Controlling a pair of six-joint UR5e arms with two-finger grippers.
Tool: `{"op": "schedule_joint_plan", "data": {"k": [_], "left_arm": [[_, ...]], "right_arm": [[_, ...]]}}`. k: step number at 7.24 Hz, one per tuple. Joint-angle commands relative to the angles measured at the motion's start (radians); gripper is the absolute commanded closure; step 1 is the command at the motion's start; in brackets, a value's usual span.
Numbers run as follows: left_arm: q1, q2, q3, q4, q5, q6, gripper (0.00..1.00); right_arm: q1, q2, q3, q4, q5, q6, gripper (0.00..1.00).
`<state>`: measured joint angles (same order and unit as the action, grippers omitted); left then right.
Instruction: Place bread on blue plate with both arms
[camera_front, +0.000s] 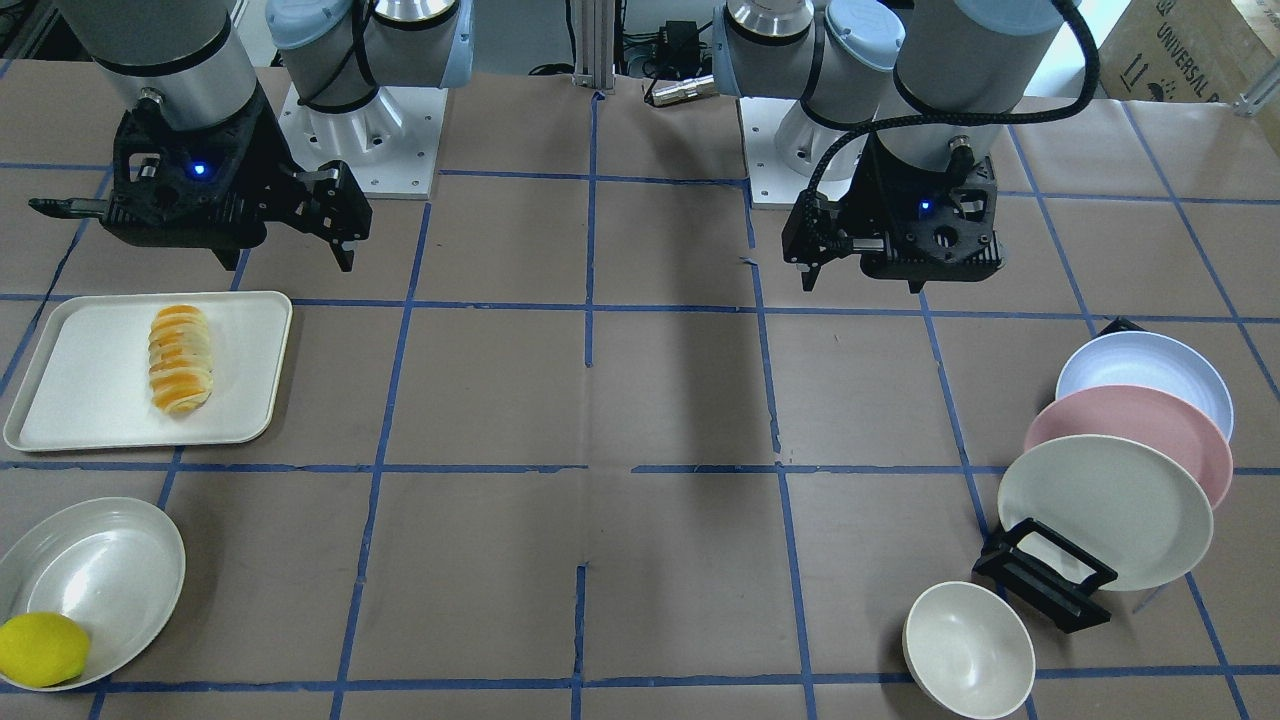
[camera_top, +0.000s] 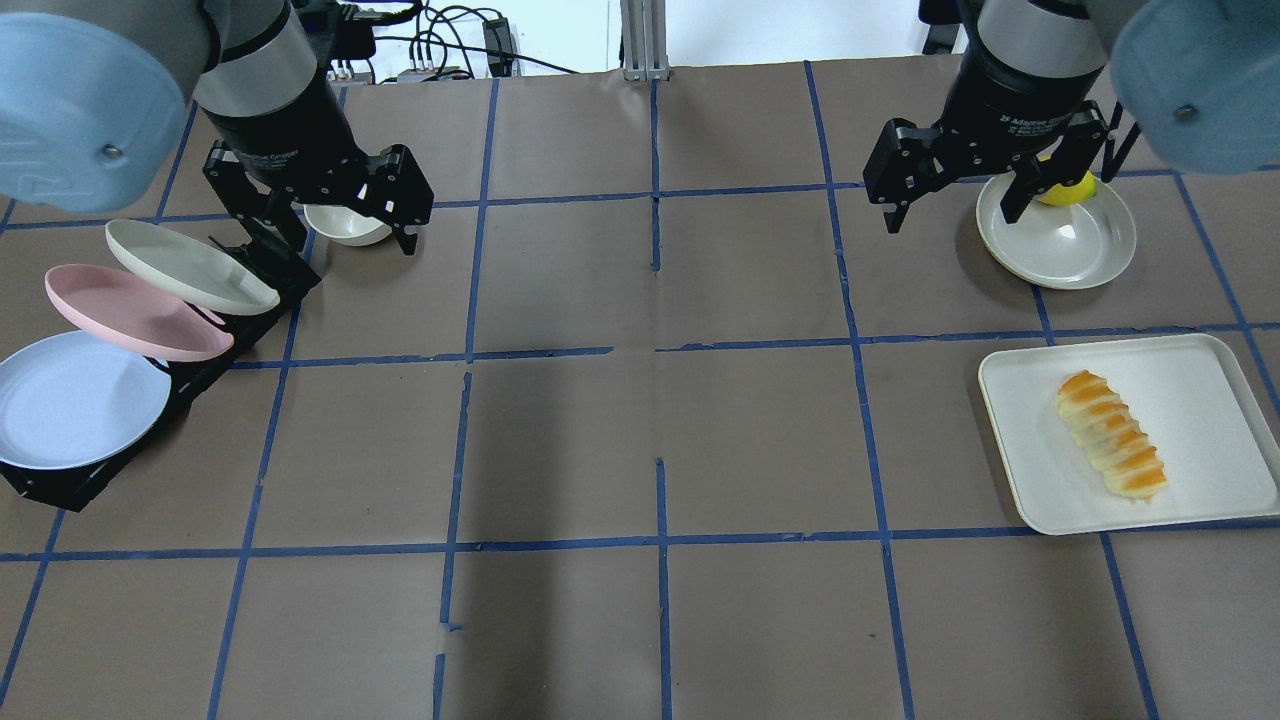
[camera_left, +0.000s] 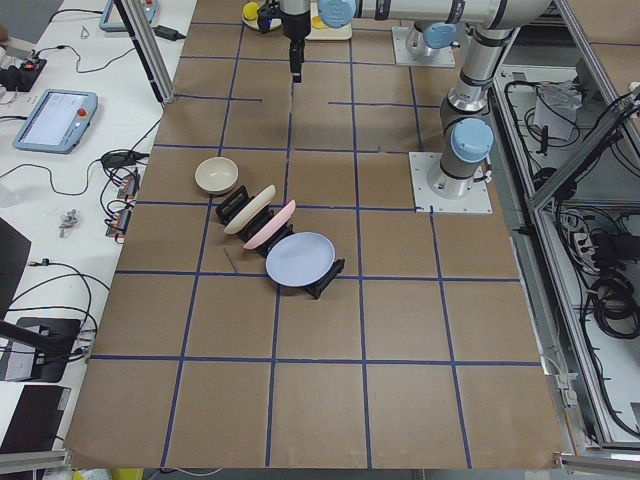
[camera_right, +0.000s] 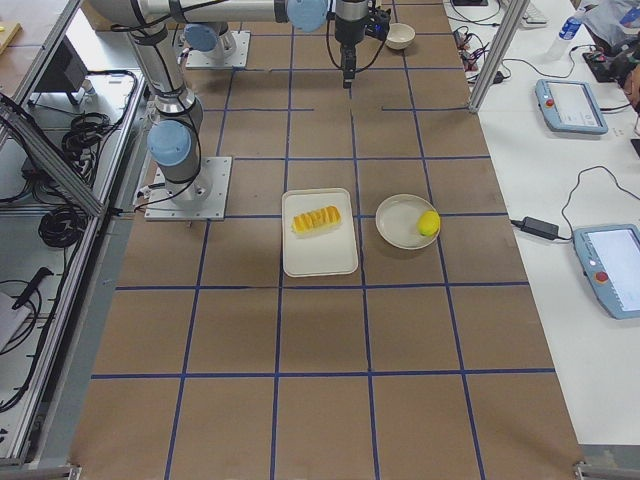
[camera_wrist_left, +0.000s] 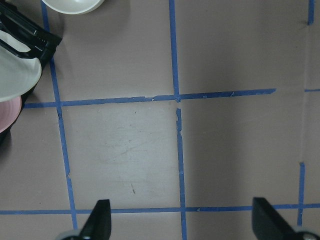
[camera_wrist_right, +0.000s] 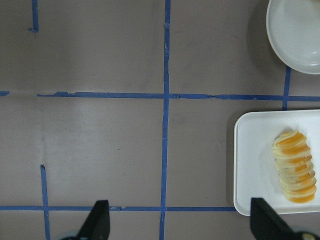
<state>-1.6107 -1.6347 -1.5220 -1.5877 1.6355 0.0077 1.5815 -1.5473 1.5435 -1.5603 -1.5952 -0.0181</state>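
Note:
The bread (camera_front: 181, 360), an orange loaf with pale stripes, lies on a white tray (camera_front: 60, 400); it also shows in the overhead view (camera_top: 1112, 448) and the right wrist view (camera_wrist_right: 295, 167). The blue plate (camera_top: 75, 400) leans in a black rack at the opposite end of the table, and shows in the front view (camera_front: 1145, 375) too. My right gripper (camera_top: 955, 200) hangs open and empty above the table, beyond the tray. My left gripper (camera_top: 330, 225) hangs open and empty near the rack. Both wrist views show the jaws wide apart over bare table.
The rack also holds a pink plate (camera_top: 130, 315) and a cream plate (camera_top: 190, 265). A small cream bowl (camera_front: 968, 650) stands beside the rack. A yellow lemon (camera_front: 40, 648) lies on a white plate (camera_front: 100, 570) near the tray.

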Motion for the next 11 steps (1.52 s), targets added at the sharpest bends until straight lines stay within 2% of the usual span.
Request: {"op": "schedule_joint_plan", "data": {"k": [1,2,3,4,7,9,11], "left_arm": [[0.001,0.003,-0.001,0.000,-0.002,0.002,0.00],[0.006,0.009,-0.003,0.000,0.000,0.015,0.00],[0.062,0.012,-0.003,0.000,0.001,0.061,0.00],[0.163,0.012,-0.001,0.000,0.000,0.203,0.00],[0.415,0.026,-0.007,-0.014,-0.003,0.531,0.00],[0.619,0.010,-0.009,-0.014,-0.041,0.755,0.00],[0.792,-0.025,-0.004,-0.006,-0.063,0.972,0.00]], "right_arm": [[-0.006,0.006,0.006,-0.003,0.000,-0.014,0.00],[-0.023,0.004,0.023,-0.010,-0.058,-0.186,0.00],[-0.053,-0.005,0.059,-0.061,-0.072,-0.277,0.01],[-0.090,-0.017,0.110,-0.087,-0.069,-0.325,0.02],[-0.248,-0.063,0.356,-0.330,-0.072,-0.593,0.03],[-0.384,-0.097,0.493,-0.415,-0.048,-0.686,0.03],[-0.429,-0.091,0.565,-0.486,-0.038,-0.715,0.02]]}}
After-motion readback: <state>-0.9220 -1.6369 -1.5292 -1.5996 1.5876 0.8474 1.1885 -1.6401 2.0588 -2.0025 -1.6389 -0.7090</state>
